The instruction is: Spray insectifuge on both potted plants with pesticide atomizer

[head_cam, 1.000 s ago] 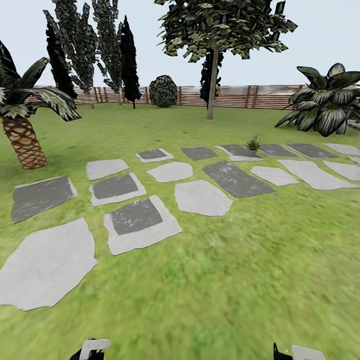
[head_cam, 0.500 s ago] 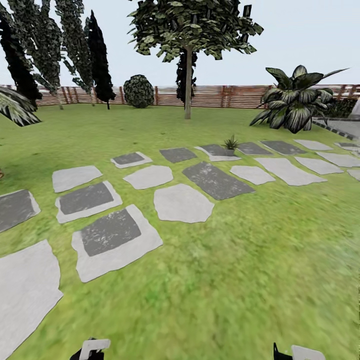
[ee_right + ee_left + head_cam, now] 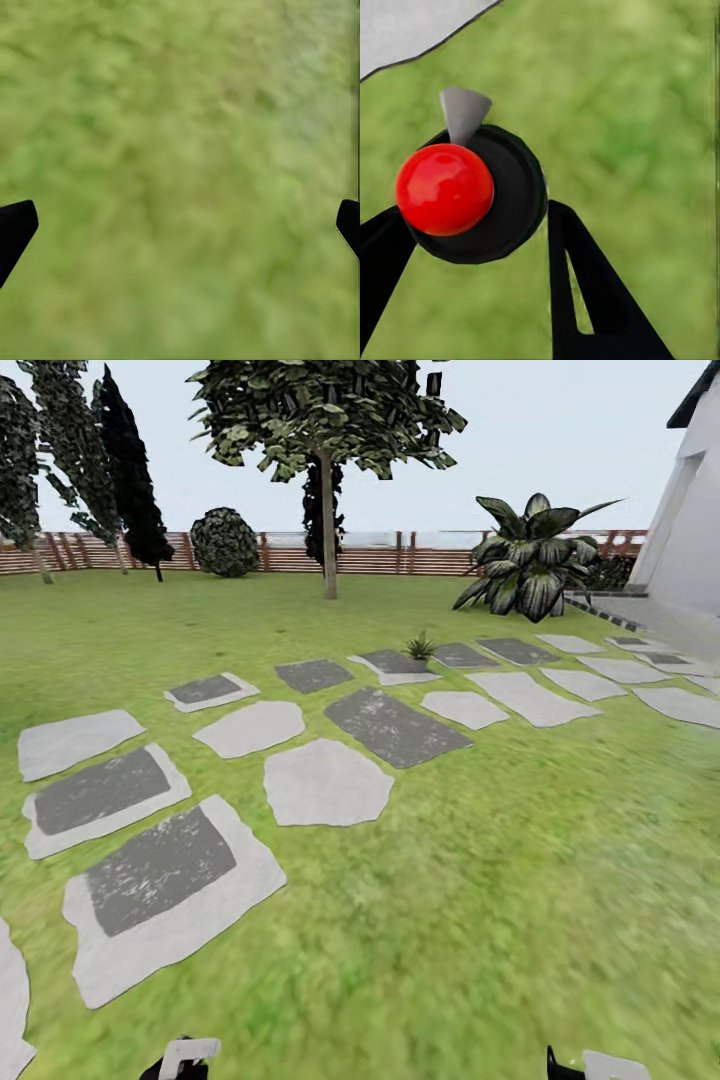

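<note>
The pesticide atomizer (image 3: 472, 195), a round black bottle with a glossy red ball top and a small grey spout, sits between the two black fingers (image 3: 585, 285) of my left gripper (image 3: 472, 225), which is shut on it above the grass. My right gripper (image 3: 180, 225) is open, its fingertips wide apart over bare lawn with nothing between them. A small potted plant with pointed green leaves (image 3: 420, 647) stands among the far stepping stones. The other potted plant is out of view.
Flat grey stepping stones (image 3: 325, 782) cross the lawn from lower left to right. A tree (image 3: 328, 530) and the brown slatted fence (image 3: 380, 555) stand at the back. A big striped agave (image 3: 525, 565) and a white building wall (image 3: 690, 520) are on the right.
The whole head view has slid leftward, so the camera has turned right. The palm has left the picture and the white wall has come in. Both grippers hold the same pose.
</note>
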Controlling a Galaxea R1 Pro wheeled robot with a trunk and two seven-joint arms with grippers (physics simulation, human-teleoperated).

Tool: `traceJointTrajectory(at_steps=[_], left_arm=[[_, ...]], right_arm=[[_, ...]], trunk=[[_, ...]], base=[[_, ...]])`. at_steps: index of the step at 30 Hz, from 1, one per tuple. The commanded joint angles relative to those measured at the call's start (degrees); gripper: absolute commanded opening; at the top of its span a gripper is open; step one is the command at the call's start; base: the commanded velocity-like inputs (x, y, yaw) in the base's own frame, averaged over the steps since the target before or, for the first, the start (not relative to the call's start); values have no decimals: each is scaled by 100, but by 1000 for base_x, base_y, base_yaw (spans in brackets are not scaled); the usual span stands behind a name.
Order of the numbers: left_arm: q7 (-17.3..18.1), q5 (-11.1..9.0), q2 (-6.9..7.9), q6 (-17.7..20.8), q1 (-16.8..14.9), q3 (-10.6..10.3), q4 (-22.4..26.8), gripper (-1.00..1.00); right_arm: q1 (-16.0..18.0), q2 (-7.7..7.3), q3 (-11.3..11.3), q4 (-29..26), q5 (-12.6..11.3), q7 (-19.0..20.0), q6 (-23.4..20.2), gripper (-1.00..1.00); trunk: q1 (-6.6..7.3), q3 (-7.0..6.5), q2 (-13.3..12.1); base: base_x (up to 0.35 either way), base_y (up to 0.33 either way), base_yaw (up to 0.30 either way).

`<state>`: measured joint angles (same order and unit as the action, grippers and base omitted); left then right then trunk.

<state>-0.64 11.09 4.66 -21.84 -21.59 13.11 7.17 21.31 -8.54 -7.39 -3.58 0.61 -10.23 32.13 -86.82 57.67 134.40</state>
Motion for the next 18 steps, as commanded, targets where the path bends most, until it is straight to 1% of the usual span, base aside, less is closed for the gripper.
traceJointTrajectory(at_steps=[1,16,18], left_arm=[[-6,60,0,-22,-3,42,-5,-100],[-6,60,0,-22,1,48,-5,-100],[-6,60,0,-22,-2,50,-5,-100]], right_arm=[[5,1,-26,7,8,4,21,100],[5,1,-26,7,1,-1,21,100],[5,1,-26,7,1,-4,21,100]], trunk=[[-2,5,2],[-2,5,2],[-2,5,2]], base=[[340,0,-265],[340,0,-264],[340,0,-124]])
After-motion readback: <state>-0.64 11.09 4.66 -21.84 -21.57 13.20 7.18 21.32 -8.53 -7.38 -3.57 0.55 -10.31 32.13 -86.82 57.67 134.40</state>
